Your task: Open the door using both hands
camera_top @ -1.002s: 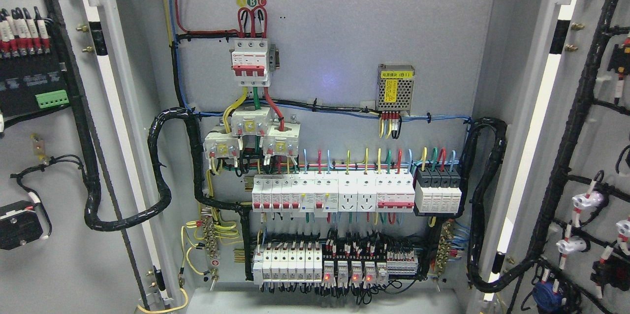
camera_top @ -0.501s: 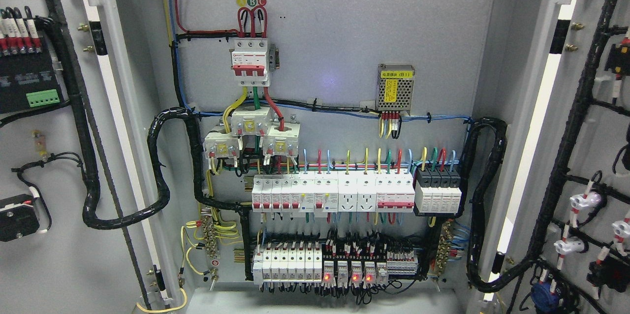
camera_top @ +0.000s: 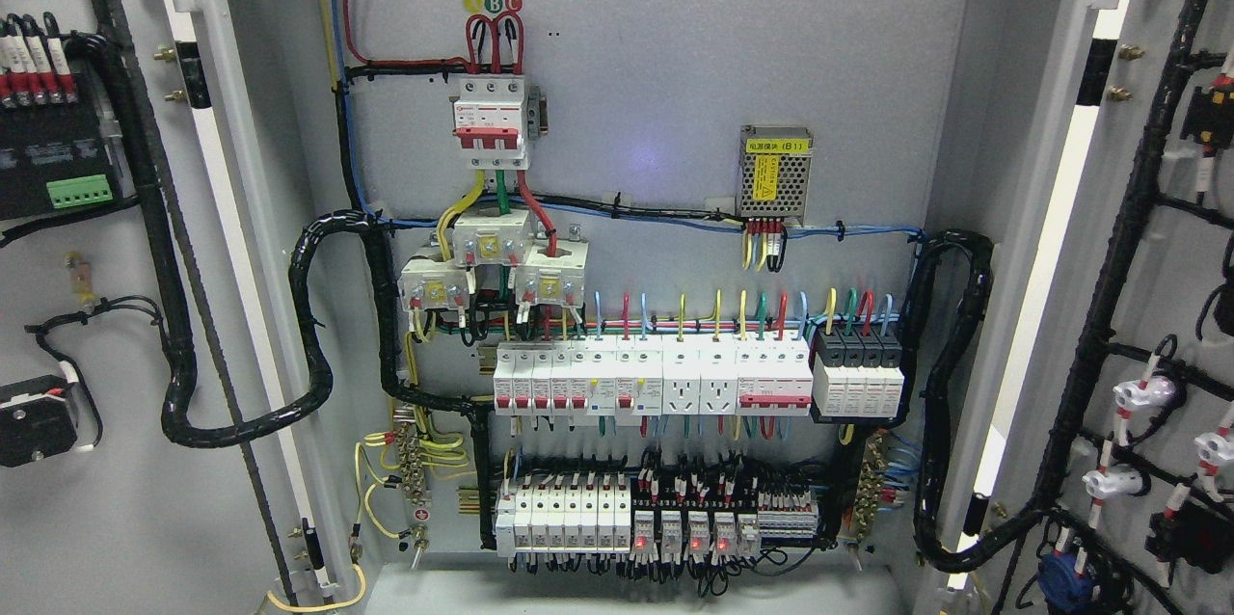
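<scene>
Doors (camera_top: 135,519), smooth grey sheet metal w/ ribbed black conduit (camera_top: 308,326); hands out of view.

Two open doors (camera_top: 116,519), one power supply (camera_top: 774,173)

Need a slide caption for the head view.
Both cabinet doors, left door and right door, stand open, exposing breakers; no robot hand visible.

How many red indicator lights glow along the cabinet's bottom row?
3: left red indicator light, middle red indicator light, right red indicator light, all on the bottom row; wiring may hide others.
</scene>
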`<control>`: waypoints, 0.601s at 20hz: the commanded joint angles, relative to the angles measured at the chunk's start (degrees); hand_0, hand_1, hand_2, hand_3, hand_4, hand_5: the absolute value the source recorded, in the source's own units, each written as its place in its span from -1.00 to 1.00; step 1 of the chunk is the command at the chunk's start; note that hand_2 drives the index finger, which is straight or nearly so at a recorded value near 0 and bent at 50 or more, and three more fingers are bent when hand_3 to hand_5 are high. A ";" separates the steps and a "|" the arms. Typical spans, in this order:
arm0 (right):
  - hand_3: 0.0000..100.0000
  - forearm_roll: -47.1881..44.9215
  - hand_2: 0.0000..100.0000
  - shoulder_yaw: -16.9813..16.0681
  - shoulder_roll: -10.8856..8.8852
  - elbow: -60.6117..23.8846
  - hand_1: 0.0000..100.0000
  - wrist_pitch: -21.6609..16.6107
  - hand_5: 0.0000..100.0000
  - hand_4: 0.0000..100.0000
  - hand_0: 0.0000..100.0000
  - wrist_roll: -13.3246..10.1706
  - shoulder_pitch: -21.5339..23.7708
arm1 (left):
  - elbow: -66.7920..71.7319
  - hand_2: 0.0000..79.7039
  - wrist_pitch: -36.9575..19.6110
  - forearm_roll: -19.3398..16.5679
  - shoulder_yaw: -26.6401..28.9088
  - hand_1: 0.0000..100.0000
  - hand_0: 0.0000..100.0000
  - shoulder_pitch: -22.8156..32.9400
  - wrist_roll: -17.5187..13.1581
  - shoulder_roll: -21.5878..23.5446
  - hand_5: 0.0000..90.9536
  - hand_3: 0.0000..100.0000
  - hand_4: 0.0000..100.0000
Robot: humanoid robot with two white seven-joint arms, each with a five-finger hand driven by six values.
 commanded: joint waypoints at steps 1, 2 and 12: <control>-1.00 1.38 -1.00 11.88 -1.47 5.54 -1.00 0.20 -1.00 -1.00 -1.00 0.09 1.28 | -11.50 -1.00 -54.16 0.08 -1.96 -1.00 -1.00 2.72 0.03 -3.90 -1.00 -1.00 -1.00; -1.00 1.38 -1.00 12.32 -1.12 6.60 -1.00 0.20 -1.00 -1.00 -1.00 0.18 1.46 | -14.32 -1.00 -54.16 0.08 -1.69 -1.00 -1.00 3.95 0.11 -4.60 -1.00 -1.00 -1.00; -1.00 1.38 -1.00 14.16 0.99 14.15 -1.00 0.11 -1.00 -1.00 -1.00 0.36 7.51 | -27.98 -1.00 -54.42 -25.82 -13.27 -1.00 -1.00 15.28 -0.41 -29.90 -1.00 -1.00 -1.00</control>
